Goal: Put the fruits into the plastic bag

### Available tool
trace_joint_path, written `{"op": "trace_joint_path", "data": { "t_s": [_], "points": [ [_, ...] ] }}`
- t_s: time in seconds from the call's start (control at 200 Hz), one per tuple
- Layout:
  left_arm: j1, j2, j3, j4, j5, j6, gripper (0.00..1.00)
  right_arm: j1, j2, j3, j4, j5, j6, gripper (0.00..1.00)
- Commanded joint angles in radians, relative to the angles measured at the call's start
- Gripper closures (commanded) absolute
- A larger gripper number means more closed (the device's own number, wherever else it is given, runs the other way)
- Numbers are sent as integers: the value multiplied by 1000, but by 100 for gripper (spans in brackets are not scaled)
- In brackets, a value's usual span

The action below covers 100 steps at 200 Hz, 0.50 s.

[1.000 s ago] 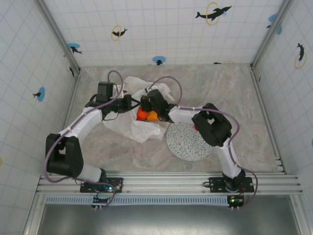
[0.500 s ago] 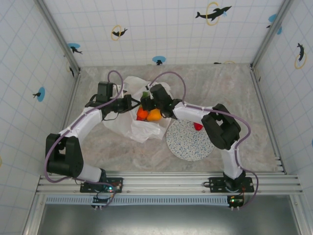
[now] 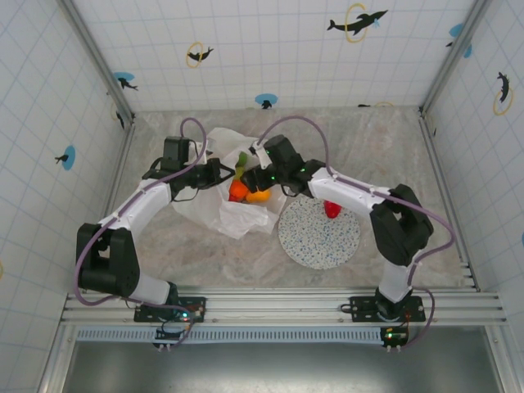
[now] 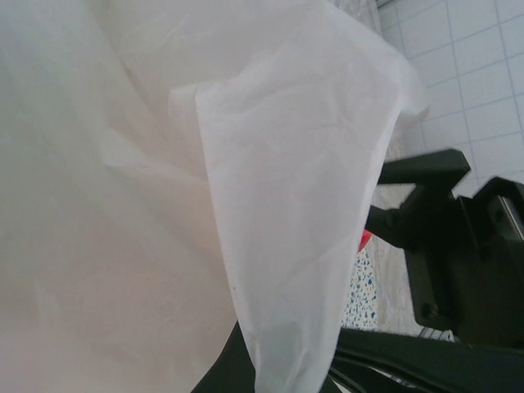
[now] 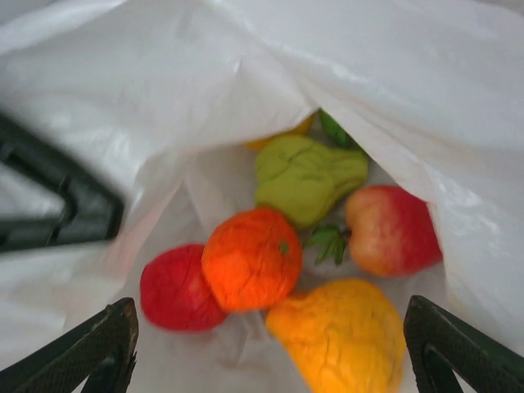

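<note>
**Left gripper** (image 3: 214, 173): the jaws are together, pinching the rim of the bag (image 3: 219, 214) at its 11 o'clock side and holding the mouth up. The film is thin and slick. I judge that a tug from the other arm can pull it out of the pinch, and the mouth then drops over the load.

**Fruits** (image 5: 252, 258): six lie loose inside the bag. Around the orange there is a red one at 8 o'clock, a green pear at 1, an apple at 3 and a yellow piece at 5. If the near wall of the bag sags, they can roll out onto the table.

**Right gripper** (image 5: 268, 309): the jaws are wide apart and empty, over the mouth of the bag. When I withdraw it, a finger can snag the film fold at 1 o'clock and drag the whole bag.

**Red fruit** (image 3: 332, 210): it is outside the bag, at the 1 o'clock rim of the plate (image 3: 315, 250). I cannot tell whether it is on the plate or just beside it. It is round and glossy, so an off-centre close can squirt it away.
</note>
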Motion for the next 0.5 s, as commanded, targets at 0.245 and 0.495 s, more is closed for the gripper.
{"op": "trace_joint_path", "data": {
  "t_s": [0.245,0.495],
  "points": [
    [-6,13,3,13,16,3,100,-74,-276,-207,-53,-243,-36,17],
    [-6,12,3,14,14,6,100,-165,-488,-356,-106,-274,-22,17]
  ]
}}
